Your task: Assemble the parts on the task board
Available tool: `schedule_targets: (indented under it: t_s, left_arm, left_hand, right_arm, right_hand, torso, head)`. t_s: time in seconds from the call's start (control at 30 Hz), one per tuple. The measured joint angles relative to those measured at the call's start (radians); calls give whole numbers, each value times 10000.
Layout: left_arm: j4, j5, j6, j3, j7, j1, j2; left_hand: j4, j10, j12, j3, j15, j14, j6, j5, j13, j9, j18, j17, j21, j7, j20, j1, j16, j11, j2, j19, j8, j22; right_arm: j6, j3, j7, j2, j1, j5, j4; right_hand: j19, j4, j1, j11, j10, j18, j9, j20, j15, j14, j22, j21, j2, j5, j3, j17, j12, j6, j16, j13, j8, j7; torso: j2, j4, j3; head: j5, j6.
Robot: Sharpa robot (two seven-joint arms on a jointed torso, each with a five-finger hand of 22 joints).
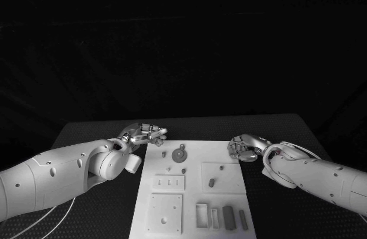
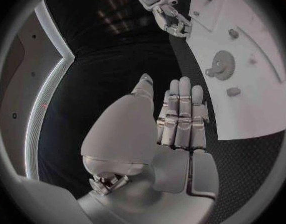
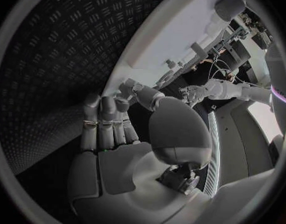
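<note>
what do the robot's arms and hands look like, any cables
Both arms are smooth white shells with small dark dots and rounded wrist housings. The left hand and right hand are silver metal with segmented fingers and pale palm covers. Thin white cables trail beneath the left arm.

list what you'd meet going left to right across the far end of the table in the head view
left hand → small peg → gear on the task board → right hand
</note>
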State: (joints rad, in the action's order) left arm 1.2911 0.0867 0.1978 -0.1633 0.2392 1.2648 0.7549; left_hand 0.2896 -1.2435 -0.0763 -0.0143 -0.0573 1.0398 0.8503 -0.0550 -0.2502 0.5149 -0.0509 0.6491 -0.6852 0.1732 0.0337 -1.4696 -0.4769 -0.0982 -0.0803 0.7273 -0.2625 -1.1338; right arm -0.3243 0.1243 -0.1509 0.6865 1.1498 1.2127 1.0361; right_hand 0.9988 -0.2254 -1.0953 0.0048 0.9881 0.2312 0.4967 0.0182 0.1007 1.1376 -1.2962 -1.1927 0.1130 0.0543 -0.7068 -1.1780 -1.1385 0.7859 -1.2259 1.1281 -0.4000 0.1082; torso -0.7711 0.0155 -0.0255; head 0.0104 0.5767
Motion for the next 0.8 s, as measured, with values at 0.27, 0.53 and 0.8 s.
schedule_targets:
  t_s: [0.27, 0.53, 0.8]
  left_arm:
    - [0, 0, -5, 3, -3, 0, 5]
    - [-2, 1, -9, 0, -5, 0, 3]
    - [-6, 1, -13, 0, -7, 0, 2]
  left_hand:
    - [0, 0, 0, 0, 0, 0, 0, 0, 1, -1, 0, -1, 0, 0, 0, 0, 0, 0, 0, 0, 0, 1]
    - [0, 0, 0, 0, 0, 0, 0, 0, -8, 8, 0, -2, 0, 0, 0, 0, 0, 0, 0, 0, 0, 2]
    - [0, 0, 0, 0, 0, 0, 0, 0, -6, 7, 1, -3, 0, 0, 0, 0, 0, 0, 0, 0, 0, -7]
  right_arm:
    - [-49, 1, 40, -3, -4, 54, 6]
    - [-143, 1, 105, -2, -21, 66, 43]
    - [-359, 4, 254, 3, -42, 16, 137]
  right_hand:
    - [34, -122, 12, -37, 37, 3, 78, 33, 54, 54, 0, -2, -92, 0, 42, 0, 0, 49, 0, -12, -59, -48]
    - [71, -177, 84, -74, 75, 6, 175, 68, 87, 92, 1, -39, -164, 0, 43, 10, 0, 85, -37, -22, -114, -85]
    - [91, -339, 203, -125, 125, 6, 362, 57, 120, 130, 1, -39, -387, 0, 69, 11, 1, 142, -37, -32, -231, -142]
  torso:
    - [-2, -2, 1]
    - [-6, 0, 1]
    - [-5, -3, 0]
  head:
    - [6, 25]
    - [-4, 49]
    - [-21, 76]
